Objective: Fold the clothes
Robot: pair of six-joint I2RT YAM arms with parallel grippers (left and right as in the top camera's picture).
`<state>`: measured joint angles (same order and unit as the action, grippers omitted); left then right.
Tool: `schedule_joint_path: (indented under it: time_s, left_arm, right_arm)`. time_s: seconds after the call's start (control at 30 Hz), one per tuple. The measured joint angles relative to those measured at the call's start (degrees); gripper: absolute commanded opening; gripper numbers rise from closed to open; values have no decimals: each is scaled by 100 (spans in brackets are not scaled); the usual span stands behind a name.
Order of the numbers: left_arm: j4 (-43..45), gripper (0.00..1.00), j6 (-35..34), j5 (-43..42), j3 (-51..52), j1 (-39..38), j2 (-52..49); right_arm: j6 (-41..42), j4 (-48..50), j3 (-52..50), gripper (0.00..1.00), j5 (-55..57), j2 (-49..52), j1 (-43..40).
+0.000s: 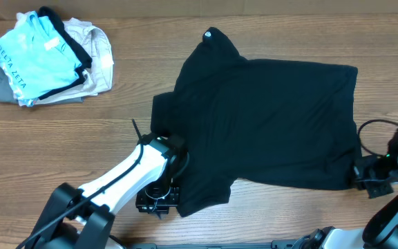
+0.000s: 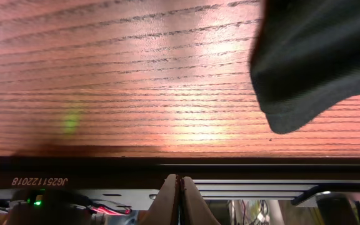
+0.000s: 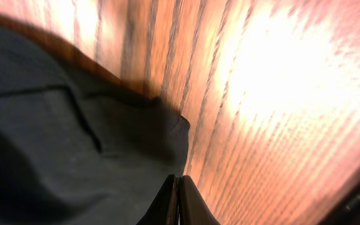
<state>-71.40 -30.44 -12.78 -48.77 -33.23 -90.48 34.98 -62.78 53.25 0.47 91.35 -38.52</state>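
Tabletop (image 1: pixel 254 214) held an unfolded black shirt (image 1: pixel 268 117); left gripper (image 2: pixel 179 187) closed empty, seven o'clock; right gripper (image 3: pixel 179 187) closed at four o'clock hem, hold unclear; grasping seemed next.

A light blue crumpled shirt with white lettering (image 1: pixel 30 59) lay on a brown wood-grain table (image 1: pixel 61 138), near its far left corner. A beige soft garment (image 1: pixel 101 54) was bunched against the blue shirt's right side, touching it. A grey garment (image 1: pixel 1 86) peeked out from under its left edge. A narrow black band (image 1: pixel 68 38) ran across its upper part.
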Motion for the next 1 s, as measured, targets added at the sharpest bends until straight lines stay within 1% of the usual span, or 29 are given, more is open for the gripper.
schedule_joint_path:
  time_s: [0.07, 0.1, 0.13, 0.17, 0.2, 0.23, 0.27, 0.3, 0.37, 0.4, 0.43, 0.5, 0.63, 0.73, 0.8, 0.87, 1.0]
  left_arm:
    - [7, 8, -15, 24, 0, 0, 74]
    - [24, 11, -17, 26, 0, 0, 87]
    - [59, 13, -35, 42, -4, 0, 87]
    - [111, 17, -52, 44, -11, 0, 87]
    - [173, 27, -61, 48, -24, 0, 87]
    - [254, 38, -52, 52, -46, 0, 87]
    - [382, 41, -61, 61, -74, 0, 87]
    - [527, 41, -57, 46, -103, 0, 87]
    - [892, 32, -39, -42, -151, 2, 87]
    - [1088, 29, 2, -116, -164, 2, 87]
    - [1272, 24, 52, -199, -173, 2, 87]
    - [1593, 18, 90, -348, -192, 2, 90]
    - [2039, 10, 37, -527, -205, 2, 87]
    - [2127, 9, -57, -579, -212, 2, 57]
    - [2133, 4, -111, -608, -216, 2, -39]
    - [2135, 4, -144, -616, -219, 2, -205]
    - [2164, 4, -203, -658, -219, 2, -645]
  right_arm:
    - [37, -70, 203, 8, -35, -2, -46]
    - [28, -55, 278, 11, -111, -7, -50]
    - [-26, 26, 328, 27, -229, -24, -50]
    - [-173, 166, 361, 44, -452, -50, -48]
    - [-315, 304, 376, 53, -660, -68, -48]
    - [-492, 433, 380, 55, -890, -76, -44]
    - [-632, 505, 385, 55, -1047, -83, -42]
    - [-791, 560, 387, 46, -1213, -85, -24]
    - [-1051, 625, 387, 28, -1436, -87, 42]
    - [-1139, 667, 387, 22, -1513, -87, 85]
    - [-1176, 719, 385, 20, -1585, -87, 151]
    - [-1257, 857, 372, 17, -1685, -87, 289]
    - [-1329, 1123, 264, 12, -1794, -87, 616]
    - [-1266, 1257, 243, 13, -1733, -85, 848]
    - [-1185, 1333, 243, 13, -1587, -85, 957]
    - [-1110, 1381, 243, 13, -1462, -74, 988]
    - [-1043, 1419, 243, 6, -1287, 74, 979]
